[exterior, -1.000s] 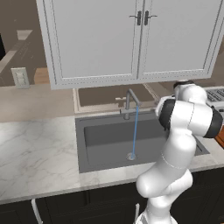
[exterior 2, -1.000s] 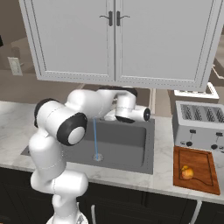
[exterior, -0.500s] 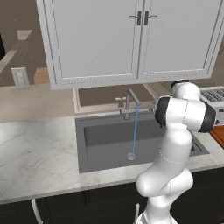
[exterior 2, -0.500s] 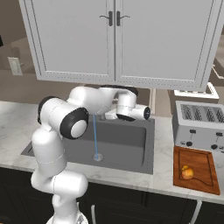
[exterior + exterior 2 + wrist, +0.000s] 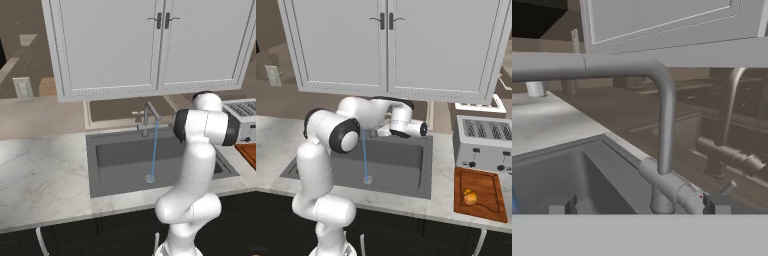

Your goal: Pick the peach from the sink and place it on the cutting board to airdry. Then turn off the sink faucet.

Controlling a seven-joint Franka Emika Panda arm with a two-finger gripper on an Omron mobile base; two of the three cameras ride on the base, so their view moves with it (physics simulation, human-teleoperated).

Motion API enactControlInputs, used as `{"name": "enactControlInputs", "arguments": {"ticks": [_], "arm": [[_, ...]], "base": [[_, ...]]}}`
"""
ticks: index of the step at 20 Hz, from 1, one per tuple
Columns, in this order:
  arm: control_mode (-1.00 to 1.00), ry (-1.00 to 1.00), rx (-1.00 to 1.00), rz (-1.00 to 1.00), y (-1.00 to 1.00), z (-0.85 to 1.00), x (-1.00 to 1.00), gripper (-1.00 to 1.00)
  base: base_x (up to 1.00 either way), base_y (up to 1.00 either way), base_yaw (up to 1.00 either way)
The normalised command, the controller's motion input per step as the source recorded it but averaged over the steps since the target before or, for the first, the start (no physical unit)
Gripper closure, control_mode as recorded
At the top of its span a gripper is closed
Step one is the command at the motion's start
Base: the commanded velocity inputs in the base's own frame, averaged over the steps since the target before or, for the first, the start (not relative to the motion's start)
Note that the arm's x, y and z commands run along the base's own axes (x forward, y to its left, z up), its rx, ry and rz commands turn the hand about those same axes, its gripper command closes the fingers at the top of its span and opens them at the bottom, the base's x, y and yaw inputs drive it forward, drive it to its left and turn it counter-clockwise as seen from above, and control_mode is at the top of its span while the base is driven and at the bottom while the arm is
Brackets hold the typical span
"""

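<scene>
The peach lies on the reddish cutting board at the right, in front of the toaster. Water runs in a thin blue stream from the sink faucet down to the drain of the dark sink. In the hand view the faucet stands close ahead, its gooseneck arching to the left. My gripper is open, with its fingertips wide apart on either side of the faucet's base and side lever. They do not touch it.
A silver toaster stands behind the board on the right counter. White wall cabinets hang low over the sink. Marble counter stretches left of the basin. My arm reaches over the sink's right side.
The arm has shifted only slightly, with the hand staying by the faucet. The peach rests on the board and the water keeps running.
</scene>
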Motion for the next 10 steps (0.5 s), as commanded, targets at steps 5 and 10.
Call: {"name": "enactControlInputs", "arguments": {"ticks": [5,10], "arm": [[-1.00,0.00,0.00,0.00,0.00,-0.15,0.25,-1.00],[-1.00,0.00,0.00,0.00,0.00,-0.07,0.32,-1.00]], "base": [[0.00,0.00,0.00],[0.00,0.00,0.00]]}}
